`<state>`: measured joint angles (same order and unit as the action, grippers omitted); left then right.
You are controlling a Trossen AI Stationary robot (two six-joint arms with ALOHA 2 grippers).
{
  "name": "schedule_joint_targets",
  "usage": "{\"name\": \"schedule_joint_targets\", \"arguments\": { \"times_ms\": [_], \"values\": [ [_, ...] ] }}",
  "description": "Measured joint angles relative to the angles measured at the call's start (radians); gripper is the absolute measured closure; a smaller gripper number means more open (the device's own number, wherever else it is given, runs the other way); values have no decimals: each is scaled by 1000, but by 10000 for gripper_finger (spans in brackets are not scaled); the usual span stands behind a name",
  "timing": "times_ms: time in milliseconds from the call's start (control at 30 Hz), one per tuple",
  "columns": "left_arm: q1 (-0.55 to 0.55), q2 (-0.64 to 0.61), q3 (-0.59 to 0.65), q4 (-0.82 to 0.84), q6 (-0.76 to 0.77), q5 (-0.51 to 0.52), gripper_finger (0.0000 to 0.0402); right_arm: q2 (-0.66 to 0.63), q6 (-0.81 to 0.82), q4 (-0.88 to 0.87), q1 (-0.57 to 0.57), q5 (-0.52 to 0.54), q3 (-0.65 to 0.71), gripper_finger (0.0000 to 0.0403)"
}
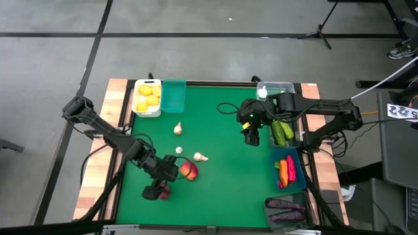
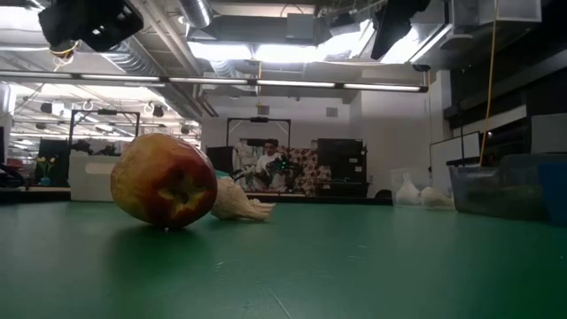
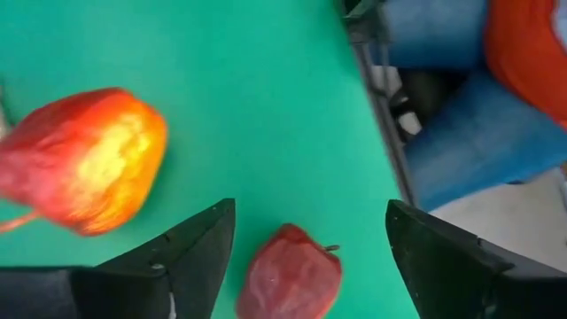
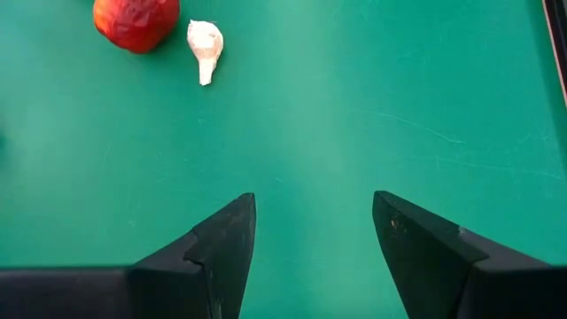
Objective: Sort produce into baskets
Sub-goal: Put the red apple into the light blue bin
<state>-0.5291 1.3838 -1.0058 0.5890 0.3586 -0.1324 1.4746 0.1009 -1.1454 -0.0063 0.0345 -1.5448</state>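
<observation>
Green mat [image 1: 222, 143] | red-yellow apple [image 1: 189, 171] lying mid-left, garlic bulb [image 1: 200, 156] just beside | left gripper [image 3: 306, 239] part open well above darker wrinkly apple [image 3: 291, 282], not gripping | right gripper [image 4: 312, 226] open, empty

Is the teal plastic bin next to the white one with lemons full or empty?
Empty, as far as the high view shows: the teal plastic bin shows only its bare floor, while the white bin beside it holds yellow lemons.

- No legible text, labels, brands or numbers in any view.
- White tag [image 1: 401, 111], right edge of high view: dark marks, unreadable.
</observation>
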Motion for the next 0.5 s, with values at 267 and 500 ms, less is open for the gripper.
{"name": "schedule_joint_targets", "arguments": {
  "times_ms": [267, 500],
  "values": [
    [3, 0, 0, -22, -147, -18, 77, 0, 14, 0, 0, 0, 0, 175],
    [-94, 42, -8, -30, -139, 19, 76, 0, 33, 0, 0, 0, 0, 175]
  ]
}}
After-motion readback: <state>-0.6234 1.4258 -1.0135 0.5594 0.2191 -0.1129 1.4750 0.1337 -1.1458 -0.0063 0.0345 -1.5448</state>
